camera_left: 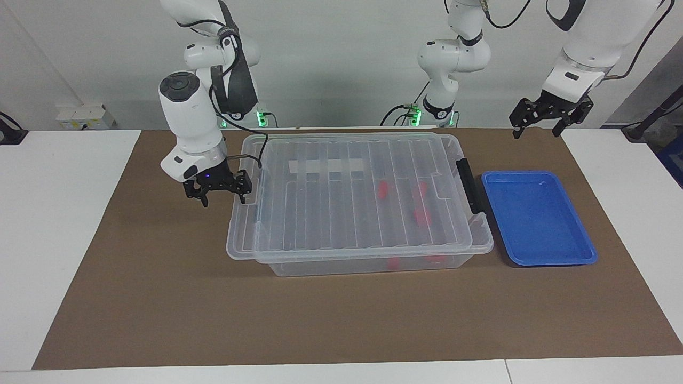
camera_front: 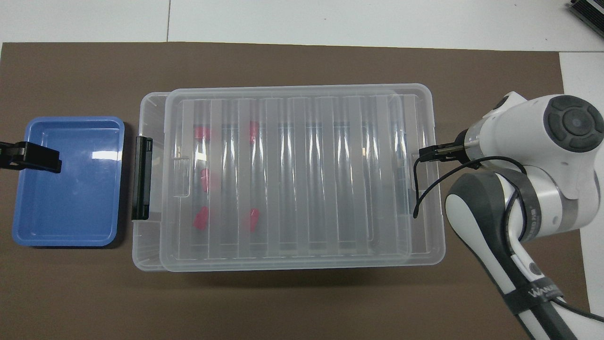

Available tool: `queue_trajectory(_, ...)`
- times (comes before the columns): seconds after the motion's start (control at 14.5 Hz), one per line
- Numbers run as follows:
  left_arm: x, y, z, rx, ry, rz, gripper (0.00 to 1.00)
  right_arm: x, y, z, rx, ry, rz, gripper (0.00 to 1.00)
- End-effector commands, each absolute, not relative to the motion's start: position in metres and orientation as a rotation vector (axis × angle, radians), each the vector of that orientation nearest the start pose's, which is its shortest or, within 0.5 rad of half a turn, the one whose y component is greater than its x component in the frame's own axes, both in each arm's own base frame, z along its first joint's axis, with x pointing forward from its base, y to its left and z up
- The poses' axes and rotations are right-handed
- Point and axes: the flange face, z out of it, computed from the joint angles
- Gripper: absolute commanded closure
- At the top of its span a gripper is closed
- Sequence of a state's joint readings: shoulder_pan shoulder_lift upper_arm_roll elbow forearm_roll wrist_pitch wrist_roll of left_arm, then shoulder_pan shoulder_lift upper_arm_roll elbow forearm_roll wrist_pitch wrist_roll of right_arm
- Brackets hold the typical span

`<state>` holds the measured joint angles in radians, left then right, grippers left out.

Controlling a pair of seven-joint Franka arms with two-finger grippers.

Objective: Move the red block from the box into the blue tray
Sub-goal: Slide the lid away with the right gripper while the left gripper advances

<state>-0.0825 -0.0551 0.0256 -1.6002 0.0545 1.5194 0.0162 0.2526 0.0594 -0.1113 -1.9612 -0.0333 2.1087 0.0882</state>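
Observation:
The clear box [camera_left: 347,265] stands mid-table, its ribbed lid [camera_left: 331,202] shifted toward the right arm's end and overhanging there. Several red blocks [camera_left: 421,215] lie inside, seen through the lid [camera_front: 306,179] as red blocks [camera_front: 202,218] near the latch end. The blue tray [camera_left: 539,218] lies empty beside that end. My right gripper [camera_left: 224,198] hangs low at the lid's overhanging end, open, one finger [camera_left: 243,193] against the lid's edge. My left gripper [camera_left: 536,130] waits open in the air. In the overhead view a left finger [camera_front: 30,158] shows over the tray [camera_front: 71,208].
A black latch [camera_left: 469,186] sits on the box's end next to the tray. A whitish reflection shows on the lid. A brown mat [camera_left: 160,298] covers the table under everything. The right arm's wrist [camera_front: 542,141] and a looped cable [camera_front: 420,189] hang over the lid's end.

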Motion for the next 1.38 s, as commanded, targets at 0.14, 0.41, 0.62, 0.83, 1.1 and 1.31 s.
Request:
queue_trajectory(0.14, 0.525, -0.023, 0.639, -3.099, 0.092, 0.046, 0.0, 0.574, 0.056, 0.452, -3.183, -0.093, -0.129, 0.0)
queue_trajectory(0.41, 0.525, -0.035, 0.639, -3.098, 0.135, 0.034, 0.0, 0.573, 0.039, 0.453, -3.187, -0.08, -0.101, 0.0)
queue_trajectory(0.62, 0.524, -0.039, 0.639, -3.096, 0.149, 0.043, 0.0, 0.572, 0.024, 0.455, -3.189, -0.05, -0.089, 0.0)
queue_trajectory(0.83, 0.522, -0.066, 0.639, -3.091, 0.197, 0.036, 0.0, 0.57, 0.009, 0.457, -3.211, -0.073, -0.069, 0.0)
queue_trajectory(1.1, 0.52, -0.092, 0.637, -3.099, -0.024, 0.002, 0.0, 0.567, -0.008, 0.461, -3.213, -0.08, -0.053, 0.0)
queue_trajectory(1.31, 0.512, -0.116, 0.629, -3.1, -0.177, -0.039, 0.0, 0.565, -0.013, 0.46, -3.214, -0.074, -0.03, 0.0)
